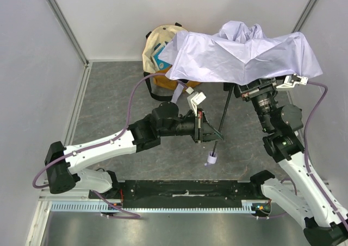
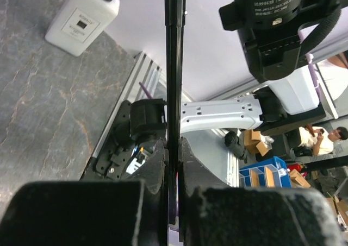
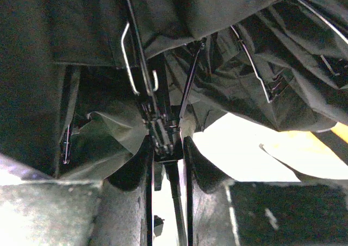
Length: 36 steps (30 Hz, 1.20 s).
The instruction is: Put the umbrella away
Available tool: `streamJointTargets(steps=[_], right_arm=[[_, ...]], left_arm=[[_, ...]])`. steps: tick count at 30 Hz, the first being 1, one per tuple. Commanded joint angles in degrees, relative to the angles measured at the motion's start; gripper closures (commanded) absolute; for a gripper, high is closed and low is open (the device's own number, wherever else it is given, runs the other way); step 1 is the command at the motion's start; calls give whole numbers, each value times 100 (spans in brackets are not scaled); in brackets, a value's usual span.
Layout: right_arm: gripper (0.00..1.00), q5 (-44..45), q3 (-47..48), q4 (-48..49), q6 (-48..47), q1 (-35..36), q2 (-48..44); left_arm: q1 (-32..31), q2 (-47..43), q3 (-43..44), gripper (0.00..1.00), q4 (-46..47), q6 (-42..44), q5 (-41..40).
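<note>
The umbrella's pale lavender canopy [image 1: 239, 53] hangs half open at the back right. Its black shaft [image 1: 223, 113] slants down to a handle with a lavender strap [image 1: 211, 159]. My left gripper [image 1: 203, 127] is shut on the lower shaft, which shows in the left wrist view [image 2: 174, 67] pinched between the fingertips of that gripper [image 2: 174, 143]. My right gripper [image 1: 246, 89] sits under the canopy's edge. In the right wrist view that gripper [image 3: 166, 140] is shut on the runner [image 3: 163, 134] where the ribs [image 3: 253, 67] meet the shaft.
A mustard-and-cream tote bag [image 1: 157, 50] stands at the back, partly under the canopy's left edge. White walls and metal rails [image 1: 81, 94] enclose the grey table. A white box-like object with a black cap [image 2: 81, 18] sits on the table in the left wrist view.
</note>
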Motion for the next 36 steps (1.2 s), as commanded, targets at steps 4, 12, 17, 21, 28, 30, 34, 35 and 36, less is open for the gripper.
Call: streamJointTargets(steps=[4,12,17,21,28,30,34,35,36], right_arm=[[100,141,-489,-1229,767,967,-897],[100,599,-1086,-1548,1056,1988,-898],[100,1241,-965,-1741,846,2182,-1162],[100,1698,-456,-1723,398,2174,-1005],[100,2138,240,-986,-112,2174,-556],[100,2191,363,-854,-174,2174,-460],[100,2253,512,-678,-288,2174,-310],[100,2270,539,-660,-332,2174,-292],[100,2305,556,-642,-376,2174,-283]], left_arm=[[159,78,1204,98,-765,640,-1482],[177,307,1618,98,-545,597,-1429],[177,105,1505,98,-607,684,-1553],[168,-290,900,96,-485,378,-1386],[159,-730,-78,54,-88,-54,-973],[159,-669,-113,49,-19,-54,-806],[107,-485,-131,48,210,-159,-542],[80,-467,-139,50,210,-142,-533],[63,-467,-166,51,210,-142,-551]])
